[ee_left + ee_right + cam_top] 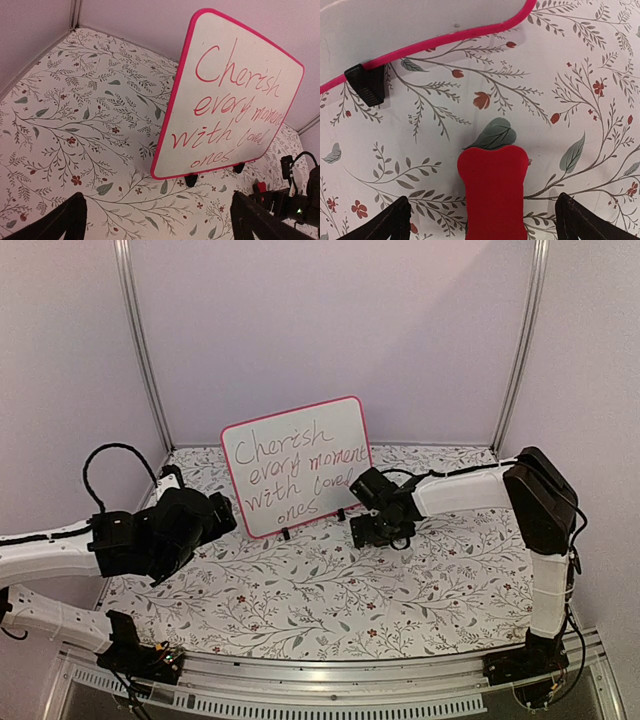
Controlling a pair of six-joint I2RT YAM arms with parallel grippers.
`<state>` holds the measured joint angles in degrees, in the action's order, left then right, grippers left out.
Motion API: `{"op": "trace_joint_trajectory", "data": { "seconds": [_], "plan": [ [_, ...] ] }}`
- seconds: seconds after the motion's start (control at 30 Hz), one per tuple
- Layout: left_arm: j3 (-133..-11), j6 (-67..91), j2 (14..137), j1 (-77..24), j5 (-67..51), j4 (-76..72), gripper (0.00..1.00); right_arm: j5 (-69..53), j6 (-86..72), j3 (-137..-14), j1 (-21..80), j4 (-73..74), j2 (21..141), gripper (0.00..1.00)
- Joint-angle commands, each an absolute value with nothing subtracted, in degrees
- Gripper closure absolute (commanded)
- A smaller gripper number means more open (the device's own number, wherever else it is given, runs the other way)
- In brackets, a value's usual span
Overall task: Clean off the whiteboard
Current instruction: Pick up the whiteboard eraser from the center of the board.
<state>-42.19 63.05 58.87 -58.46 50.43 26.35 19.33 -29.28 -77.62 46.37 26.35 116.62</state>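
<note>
Flowery table (300, 590), whiteboard (296, 465) with words. Left gripper (220, 515) spread wide, left of whiteboard. Right gripper (365, 530) spread wide over red eraser (492, 190) near whiteboard.

We take this for a robotics lab booth: plain pale panel walls (330, 330) and aluminium posts (140, 350) stand beyond the left claw (222, 512) and right claw (362, 532), a floral-printed table cover (300, 595) lies beneath them, and a slotted aluminium rail (330, 680) behind them carries cabled arm bases (520, 665).
</note>
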Motion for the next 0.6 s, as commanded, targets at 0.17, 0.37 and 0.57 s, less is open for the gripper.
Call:
{"op": "trace_joint_trajectory", "data": {
  "seconds": [0.17, 0.37, 0.57],
  "plan": [
    [-40.53, 63.58, 57.21, -58.04, 50.32, 26.37, 0.00, 16.61, -25.14, -77.45, 44.44, 22.81, 118.45, 0.01],
    [-40.51, 63.72, 57.20, -58.05, 50.16, 26.29, 0.00, 14.58, -23.71, -75.57, 43.83, 20.67, 118.02, 0.08],
    [-40.52, 63.33, 57.20, -58.03, 49.31, 24.87, 0.00, 13.84, -23.51, -74.00, 43.42, 19.34, 116.58, 0.28]
  ]
}}
